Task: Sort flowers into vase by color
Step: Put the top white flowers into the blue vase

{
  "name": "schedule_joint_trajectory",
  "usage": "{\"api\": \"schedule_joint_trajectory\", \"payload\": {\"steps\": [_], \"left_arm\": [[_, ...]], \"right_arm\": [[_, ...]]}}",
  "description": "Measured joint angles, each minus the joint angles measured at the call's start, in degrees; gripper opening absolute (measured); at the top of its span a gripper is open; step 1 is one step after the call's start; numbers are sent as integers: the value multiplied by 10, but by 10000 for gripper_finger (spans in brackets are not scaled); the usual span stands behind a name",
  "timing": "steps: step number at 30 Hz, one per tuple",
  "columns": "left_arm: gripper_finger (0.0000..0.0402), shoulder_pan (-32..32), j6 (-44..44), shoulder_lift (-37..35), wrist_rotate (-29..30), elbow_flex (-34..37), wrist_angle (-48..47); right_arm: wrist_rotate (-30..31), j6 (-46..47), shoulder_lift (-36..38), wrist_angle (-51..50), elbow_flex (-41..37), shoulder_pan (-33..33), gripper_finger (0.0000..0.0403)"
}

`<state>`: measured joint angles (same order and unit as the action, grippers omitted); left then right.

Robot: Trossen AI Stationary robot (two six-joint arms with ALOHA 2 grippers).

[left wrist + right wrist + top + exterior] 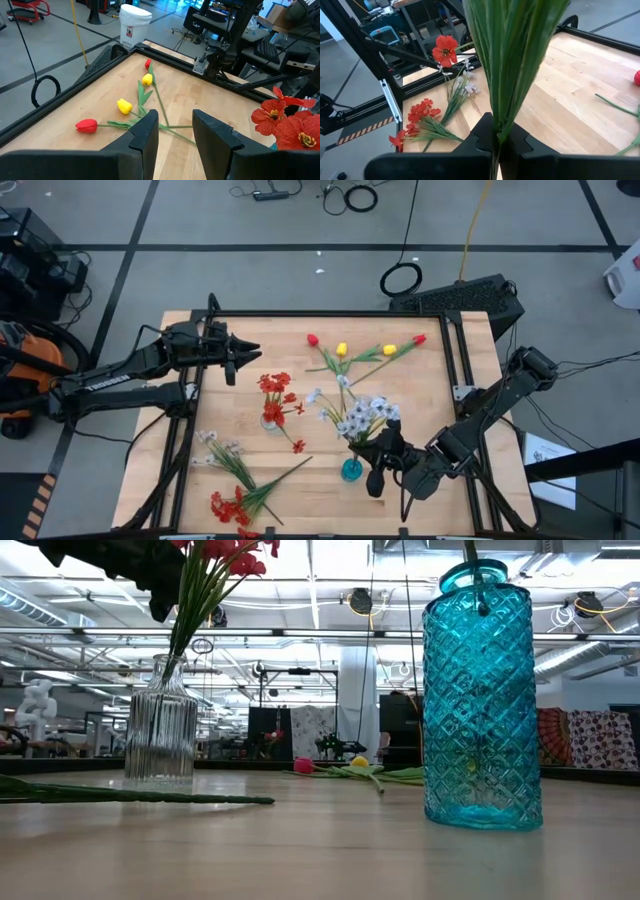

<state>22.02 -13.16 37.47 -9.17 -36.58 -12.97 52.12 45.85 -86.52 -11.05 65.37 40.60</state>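
Note:
My right gripper (374, 452) is shut on a spray of tiny white blossoms (365, 416) above the blue glass vase (351, 471), near the table's near right. In the low view the spray's stalk (470, 554) enters the blue vase's (482, 700) mouth. A clear ribbed vase (160, 730) at mid-table holds red blossoms (276, 388). Two red and two yellow tulips (365, 350) lie at the far side. My left gripper (175, 120) hangs open over the far left, touching nothing. My right gripper pinches the white spray's bunch of green stalks (496, 125) between its two fingers, below where the bunch fans out. The fingers come from the table's near right, slanting slightly down, across the stalks. The spray stands about upright, blossoms on top, its lower end in the blue vase's mouth.
Another white spray (222, 451) and a red spray (232, 506) lie on the table at the near left, their stalks crossing. A single red blossom (298, 446) hangs out from the bunch in the clear vase. A black frame (330, 314) rims the table.

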Motion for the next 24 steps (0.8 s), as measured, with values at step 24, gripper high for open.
{"api": "schedule_joint_trajectory", "payload": {"steps": [24], "left_arm": [[125,0,0,0,0,0,0]], "right_arm": [[-15,0,-27,-5,0,-4,0]]}}
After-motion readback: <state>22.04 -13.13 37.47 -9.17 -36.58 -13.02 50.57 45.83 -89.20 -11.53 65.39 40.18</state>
